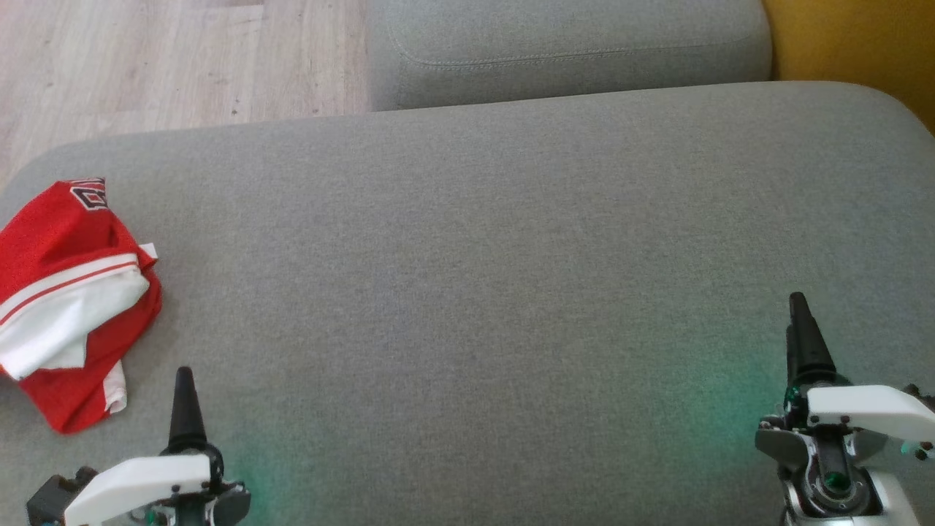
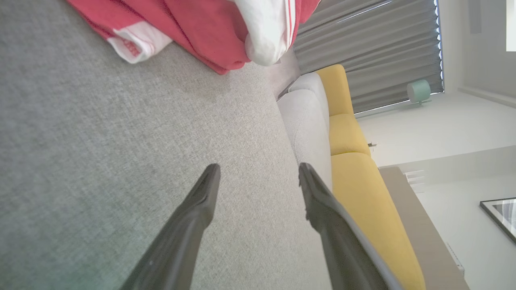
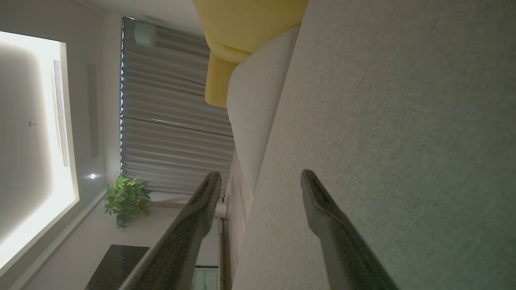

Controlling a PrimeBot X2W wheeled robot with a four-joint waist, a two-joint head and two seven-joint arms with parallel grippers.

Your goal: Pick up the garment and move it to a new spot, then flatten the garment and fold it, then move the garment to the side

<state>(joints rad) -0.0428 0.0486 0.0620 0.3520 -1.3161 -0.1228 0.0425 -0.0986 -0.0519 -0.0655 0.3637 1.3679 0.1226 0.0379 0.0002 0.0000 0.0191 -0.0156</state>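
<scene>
The garment is a red sports jersey with white trim, lying crumpled at the far left of the grey cushion. Its red and white folds also fill the top of the left wrist view, garment. My left gripper rests at the lower left, just right of the garment's near corner and apart from it; in its wrist view the left gripper is open with nothing between the fingers. My right gripper sits at the lower right, far from the garment, and the right gripper is open and empty.
A second grey cushion lies beyond the big one. A yellow seat stands at the back right, and wood floor shows at the back left. The big cushion's left edge runs right beside the garment.
</scene>
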